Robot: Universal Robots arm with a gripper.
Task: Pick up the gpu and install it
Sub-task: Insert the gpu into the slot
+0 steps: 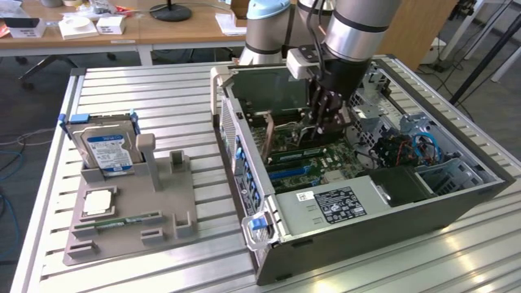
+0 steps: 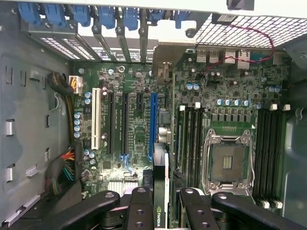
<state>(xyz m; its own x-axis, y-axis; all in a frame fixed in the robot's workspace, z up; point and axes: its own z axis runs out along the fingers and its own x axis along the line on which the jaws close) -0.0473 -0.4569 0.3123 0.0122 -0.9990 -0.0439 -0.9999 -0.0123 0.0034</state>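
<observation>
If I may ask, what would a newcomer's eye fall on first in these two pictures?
The arm's gripper, reaching down into the open computer case, clamps the gpu edge-on near the motherboard's long blue slot. Also on that board is an empty CPU socket. On the exterior view's left, a hard drive stands upright in a gray parts holder.

Upright gpu (image 2: 160,191), edge-on inside case (image 2: 29,120)
</observation>
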